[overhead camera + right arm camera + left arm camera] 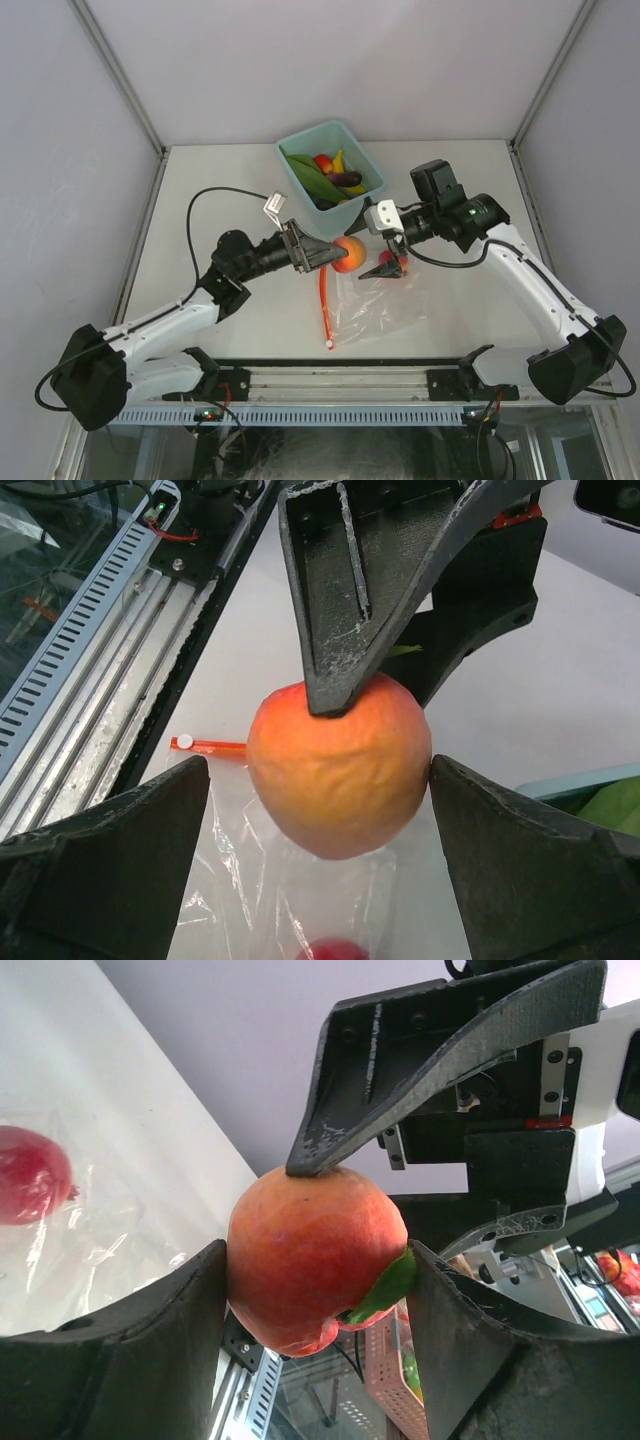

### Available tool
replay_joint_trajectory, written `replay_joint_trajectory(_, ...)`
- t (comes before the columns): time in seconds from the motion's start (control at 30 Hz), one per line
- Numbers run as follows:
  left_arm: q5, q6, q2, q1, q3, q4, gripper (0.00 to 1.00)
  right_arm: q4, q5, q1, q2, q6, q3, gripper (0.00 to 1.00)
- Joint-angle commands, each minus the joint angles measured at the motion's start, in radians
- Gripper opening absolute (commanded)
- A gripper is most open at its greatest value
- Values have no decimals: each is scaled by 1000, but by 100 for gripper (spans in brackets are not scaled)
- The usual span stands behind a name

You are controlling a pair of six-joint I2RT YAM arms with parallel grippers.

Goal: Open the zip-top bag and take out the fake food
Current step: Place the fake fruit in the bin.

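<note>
**Left gripper** (318, 1252): closed on the peach (349, 253). Both pads press its sides, and a green leaf sits against one pad.

**Right gripper** (320, 767): wide, straddling the same peach. One finger stands clear of the skin with a visible gap. The other sits at the skin's edge, and contact there cannot be confirmed. In the left wrist view, one right finger's tip rests on top of the peach.

**Peach:** held just off the near side of the bin (312, 138), above the end of the bag closest to the bin.

**Bag** (385, 305): lies on the table (220, 180) on the bin's near side, close to it but apart.
- Its zipper strip (324, 300) runs away from the bin toward the arm bases.
- Whether the mouth is open cannot be told.
- A pomegranate (30, 1175) shows through the plastic.

**Bin contents:** green piece (308, 176), eggplant (346, 180), yellow piece (339, 160), red piece (322, 160).
</note>
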Motion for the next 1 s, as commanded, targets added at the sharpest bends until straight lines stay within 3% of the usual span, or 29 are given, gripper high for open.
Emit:
replay_joint_trajectory(0.0,57,-62,20,4,63,122,31,82,2,25,-10,92,40,89)
replay_joint_trajectory(0.13,59,-70,29,3,67,133,31,92,1,40,-7,114,49,76)
replay_joint_trajectory(0.3,59,-89,36,2,72,154,35,103,7,44,-4,131,49,49)
replay_joint_trajectory(0.4,47,-101,33,3,68,154,49,110,4,44,-2,143,50,38)
replay_joint_trajectory(0.5,22,-105,10,3,50,153,70,118,0,43,-4,173,57,28)
replay_joint_trajectory(0.63,-25,-83,-40,2,21,132,97,126,-24,36,-8,210,61,24)
replay_joint_trajectory(0.67,-39,-73,-55,4,14,119,100,128,-30,34,-10,219,62,23)
replay_joint_trajectory(0.97,-248,-23,-266,32,-111,-1,100,191,-41,28,-33,339,63,21)
